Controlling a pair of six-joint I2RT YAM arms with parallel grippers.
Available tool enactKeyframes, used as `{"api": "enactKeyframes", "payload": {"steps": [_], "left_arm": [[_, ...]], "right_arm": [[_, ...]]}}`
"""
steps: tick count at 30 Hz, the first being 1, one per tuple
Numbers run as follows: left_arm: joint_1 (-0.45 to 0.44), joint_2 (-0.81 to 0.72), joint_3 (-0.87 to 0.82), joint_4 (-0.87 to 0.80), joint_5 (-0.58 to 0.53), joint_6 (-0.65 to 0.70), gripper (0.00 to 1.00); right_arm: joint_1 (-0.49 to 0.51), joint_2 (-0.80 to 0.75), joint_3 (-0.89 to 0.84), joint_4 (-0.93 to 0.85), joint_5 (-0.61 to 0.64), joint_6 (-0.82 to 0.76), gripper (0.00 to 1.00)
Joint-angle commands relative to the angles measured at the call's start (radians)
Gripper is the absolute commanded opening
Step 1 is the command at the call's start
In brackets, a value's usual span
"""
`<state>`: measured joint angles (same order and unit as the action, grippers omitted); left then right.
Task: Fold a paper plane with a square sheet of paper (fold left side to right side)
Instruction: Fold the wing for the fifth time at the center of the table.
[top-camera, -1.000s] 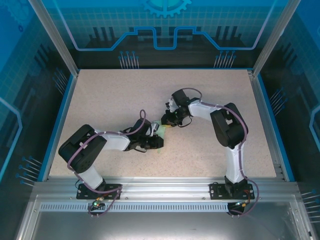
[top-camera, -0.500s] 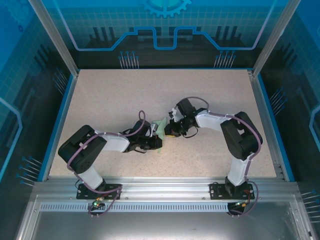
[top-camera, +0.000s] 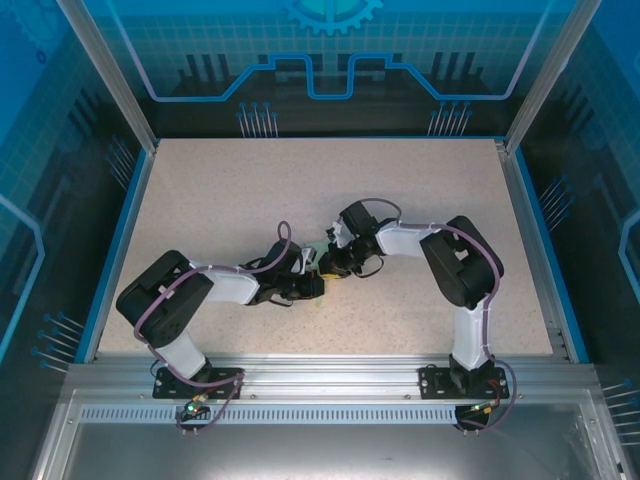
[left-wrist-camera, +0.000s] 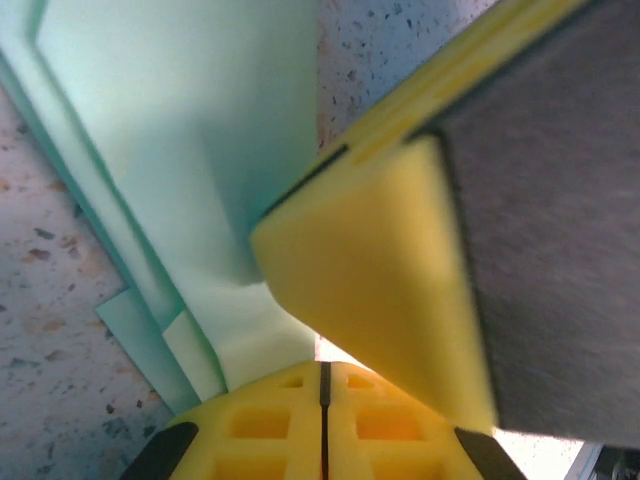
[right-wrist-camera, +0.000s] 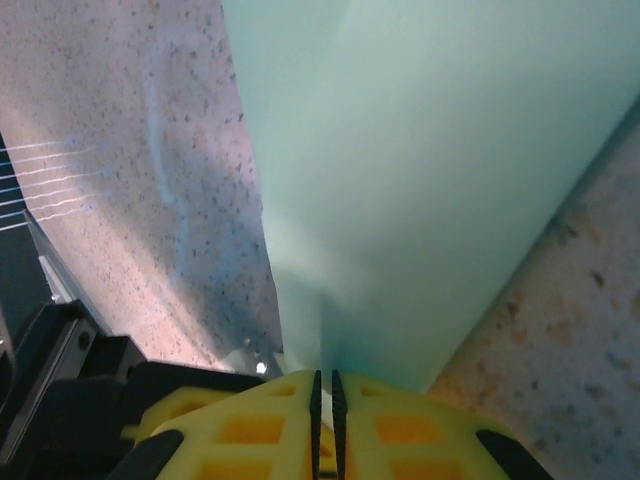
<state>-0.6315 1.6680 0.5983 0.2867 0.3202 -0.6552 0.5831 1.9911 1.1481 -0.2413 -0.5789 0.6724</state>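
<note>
Over the last second, the right arm's elbow swung out toward the table's right edge, then came partway back. The right gripper (top-camera: 330, 266) has dropped nearer the arm bases and now sits just beside the left gripper (top-camera: 317, 284). The mint-green paper (right-wrist-camera: 400, 150) showed between them half a second ago from overhead and is now mostly covered.

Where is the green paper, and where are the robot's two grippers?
sheet of paper (right-wrist-camera: 420, 170): right wrist view, middle of its flat face.
left gripper (left-wrist-camera: 322, 380): left wrist view, seam between its yellow fingertips.
right gripper (right-wrist-camera: 325, 385): right wrist view, seam between its yellow fingertips.
</note>
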Motion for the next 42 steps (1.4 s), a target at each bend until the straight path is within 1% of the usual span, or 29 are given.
{"api": "enactKeyframes", "payload": {"steps": [1,6,11,16,33,36,42], "left_arm": [[-0.025,0.032,-0.045,-0.147,-0.026,-0.003,0.07],[-0.024,0.033,-0.048,-0.153,-0.029,0.001,0.06],[-0.025,0.035,-0.054,-0.153,-0.033,-0.001,0.05],[-0.024,0.039,-0.060,-0.144,-0.032,-0.002,0.05],[-0.027,0.031,-0.064,-0.139,-0.030,-0.003,0.03],[-0.030,0.026,-0.069,-0.139,-0.032,-0.004,0.03],[-0.032,0.010,-0.076,-0.138,-0.035,-0.006,0.03]], "right_arm": [[0.016,0.039,0.056,-0.061,0.055,-0.031,0.14],[0.005,0.087,0.099,-0.111,0.112,-0.086,0.14],[-0.031,0.112,0.123,-0.095,0.114,-0.116,0.14],[-0.066,0.145,0.187,-0.120,0.121,-0.147,0.14],[-0.156,0.327,0.501,-0.239,0.115,-0.189,0.15],[-0.170,0.364,0.564,-0.266,0.128,-0.187,0.15],[-0.189,0.435,0.682,-0.322,0.115,-0.179,0.15]]}}
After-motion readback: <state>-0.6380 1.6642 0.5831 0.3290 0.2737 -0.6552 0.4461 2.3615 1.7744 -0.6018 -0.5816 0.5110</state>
